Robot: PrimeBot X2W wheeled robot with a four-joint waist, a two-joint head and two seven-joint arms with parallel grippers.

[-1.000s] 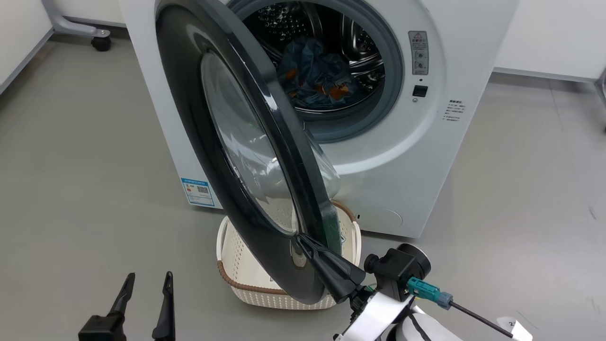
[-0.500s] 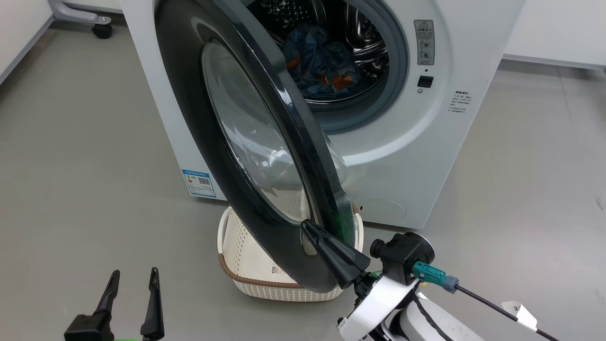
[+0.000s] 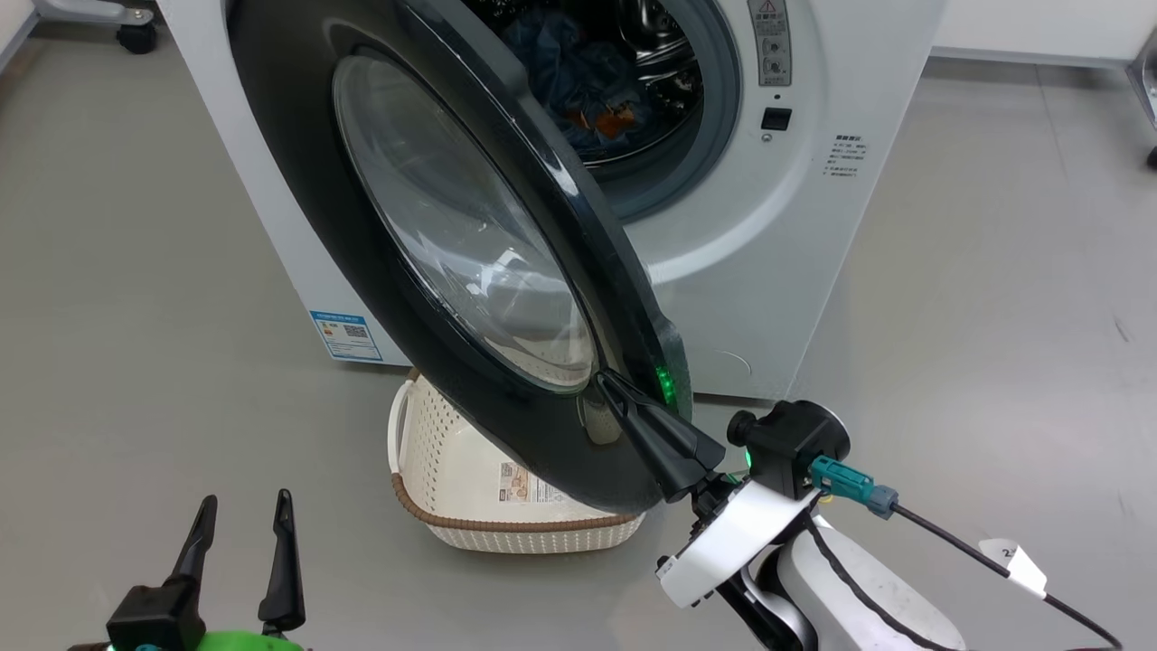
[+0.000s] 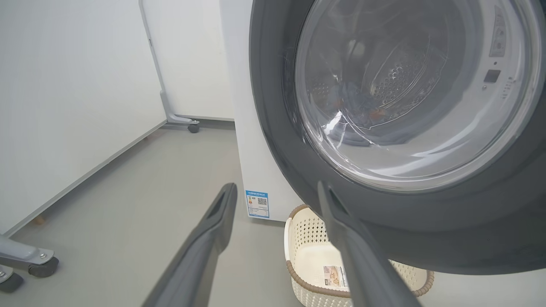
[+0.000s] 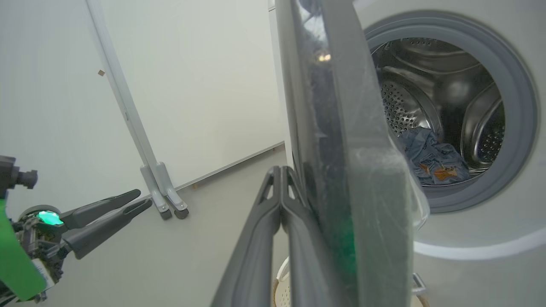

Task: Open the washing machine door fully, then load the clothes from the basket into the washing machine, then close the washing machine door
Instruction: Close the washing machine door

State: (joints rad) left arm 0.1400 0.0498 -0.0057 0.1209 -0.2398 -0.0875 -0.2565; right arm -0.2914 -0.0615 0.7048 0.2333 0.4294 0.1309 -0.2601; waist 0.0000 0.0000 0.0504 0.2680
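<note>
At 7 o'clock in the head view the left gripper (image 3: 246, 502) hangs over the grey floor (image 3: 117, 271) with its fingers spread apart, holding nothing and well clear of everything else. At its 1 o'clock a small blue label (image 3: 345, 334) sits low on the front of the washing machine (image 3: 759, 271). The washing machine door (image 3: 298, 190) stands partly open, swung out from the machine's left side, with the outer face of its glass bowl turned toward the camera. Under the door's lower edge, at 6 o'clock, the basket (image 3: 506, 526) sits on the floor just in front of the machine. The door partly covers it, and a barcode sticker (image 3: 531, 488) shows inside. Up at 12 o'clock the clothes (image 3: 578, 90) — blue with orange patches — lie in the steel drum (image 5: 426, 81), which is ringed by the grey gasket (image 5: 522, 128). At 5 o'clock the right gripper (image 3: 607, 384) has its fingers pressed together with nothing between them. Their tips rest against the door's outer face at the rim of the glass.
</note>
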